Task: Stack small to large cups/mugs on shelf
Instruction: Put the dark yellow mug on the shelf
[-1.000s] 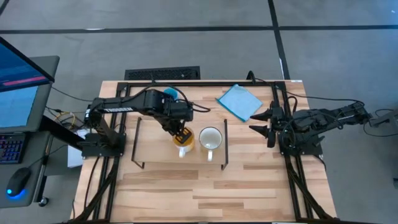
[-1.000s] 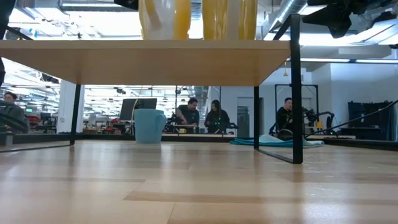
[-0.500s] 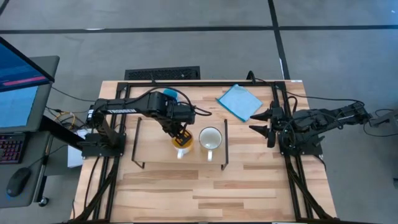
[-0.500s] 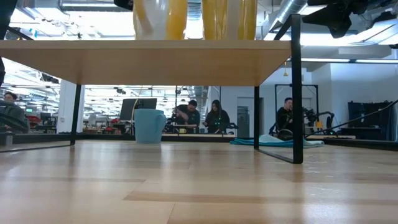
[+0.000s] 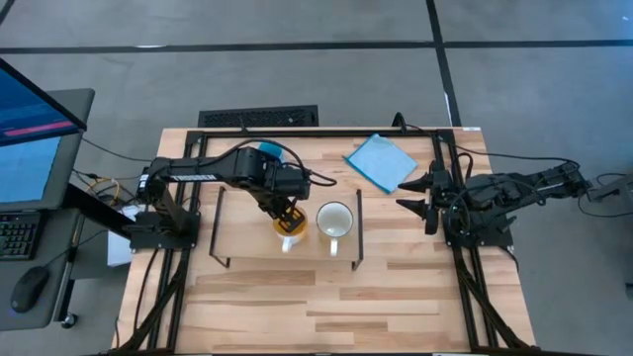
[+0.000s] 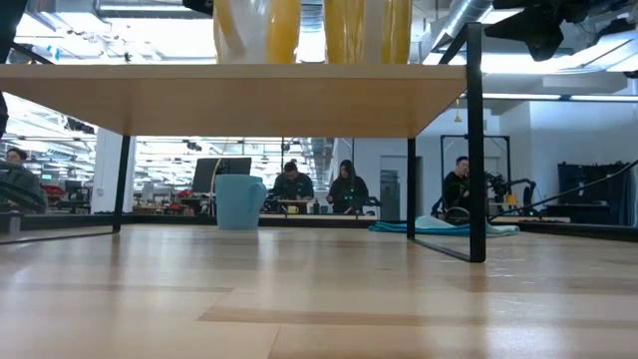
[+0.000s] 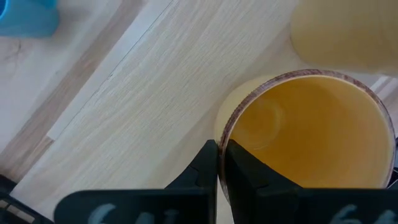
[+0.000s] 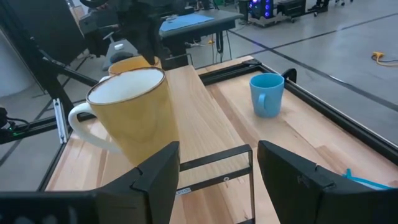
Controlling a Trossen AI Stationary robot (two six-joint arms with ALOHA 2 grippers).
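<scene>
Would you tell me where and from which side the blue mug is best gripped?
Take the blue mug by its rim wall from straight above, one finger inside, clear of the handle. It stands upright, mouth open, on the table behind the shelf. The left gripper pinches the orange mug this way. The right gripper waits open at the side.

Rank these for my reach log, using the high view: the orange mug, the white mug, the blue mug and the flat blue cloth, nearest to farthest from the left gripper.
1. Orange mug, at the left gripper, on the shelf.
2. White mug, beside it.
3. Blue mug, on the table behind.
4. Blue cloth, far right.
</scene>
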